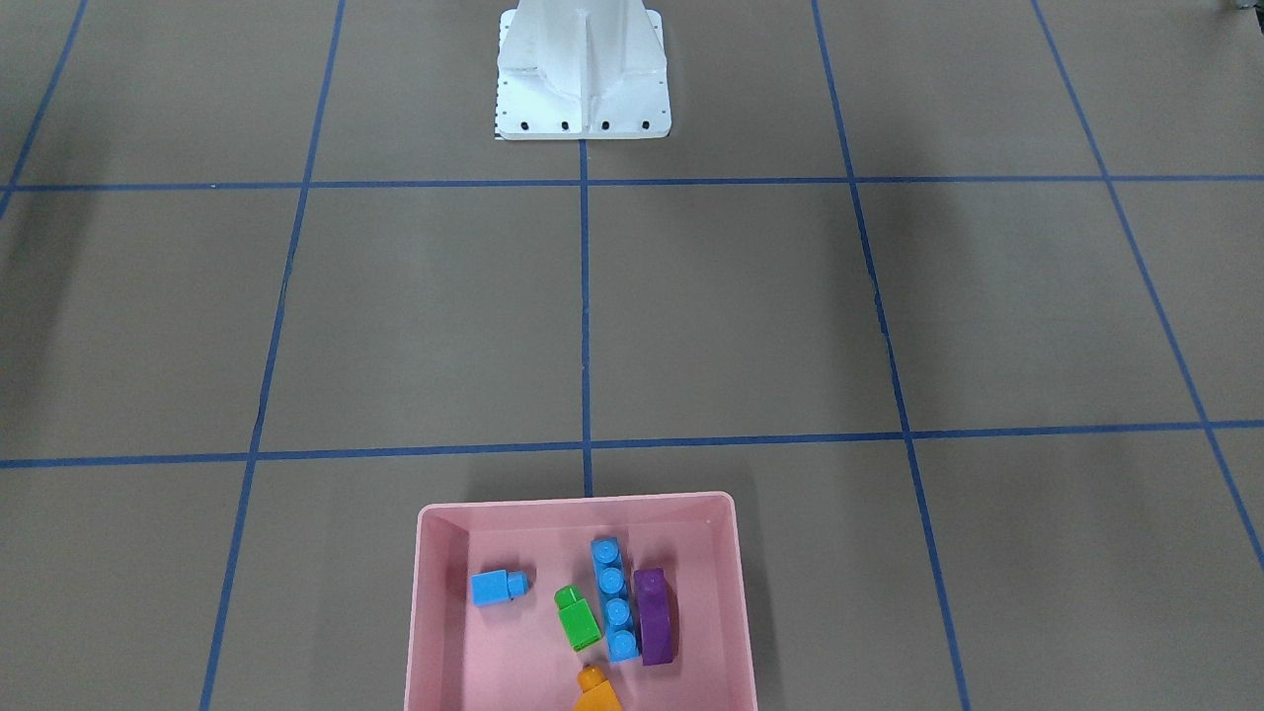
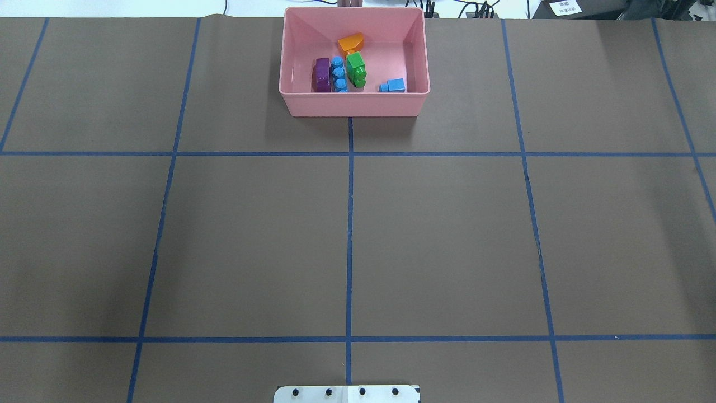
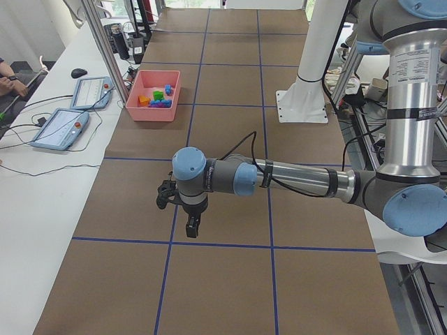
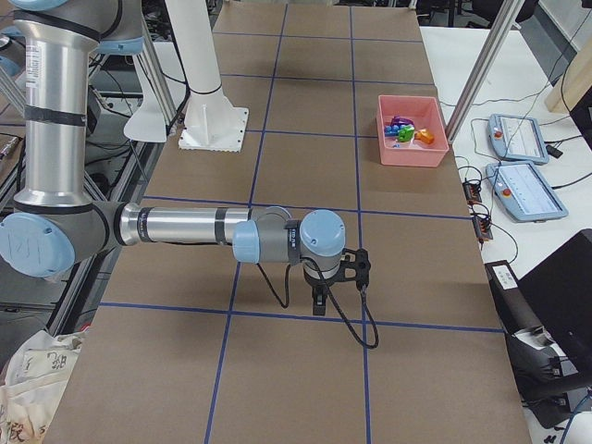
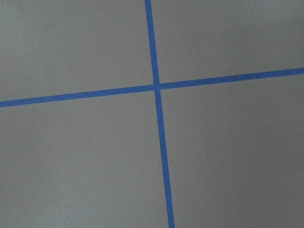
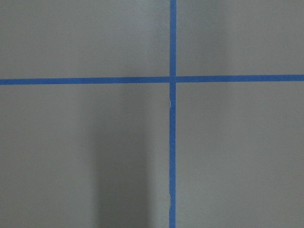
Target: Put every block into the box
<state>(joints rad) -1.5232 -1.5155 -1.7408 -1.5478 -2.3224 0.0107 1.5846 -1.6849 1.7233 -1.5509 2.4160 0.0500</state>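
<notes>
"Overhead exterior view first," says the man with the clipboard. "Where is the box (image 2: 354, 104)?"

"At the far edge of the table (image 2: 447, 235) from the robot, across the centre tape line (image 2: 349, 224). All five blocks lie inside it. I see none on the brown surface."

"Position of each?"

"From the front-facing camera: the long blue block (image 1: 614, 612) sits studs up, with the purple block (image 1: 654, 616) close against one long side. The green block (image 1: 578, 618) lies on its side just beside the other long side. The orange block (image 1: 595, 689) lies near the wall farthest from the robot, its stud towards the robot, partly cut off by the frame edge. The small blue block (image 1: 494, 587) lies on its side, apart from the rest, towards the robot's right."

"And the arms?"

"Both stretch out high over the table, well apart from the box. The left gripper (image 3: 192, 225) points down near a tape line; its wrist camera shows only a crossing of blue tape. The right gripper (image 4: 319, 301) points down likewise, over another crossing."

"Released or clenched?"

"Cannot tell for either. Each shows only in a side view, too small to judge the jaws."

"Anything else?"

"The white base (image 1: 583, 79) stands at the robot's end of the centre line."
</notes>
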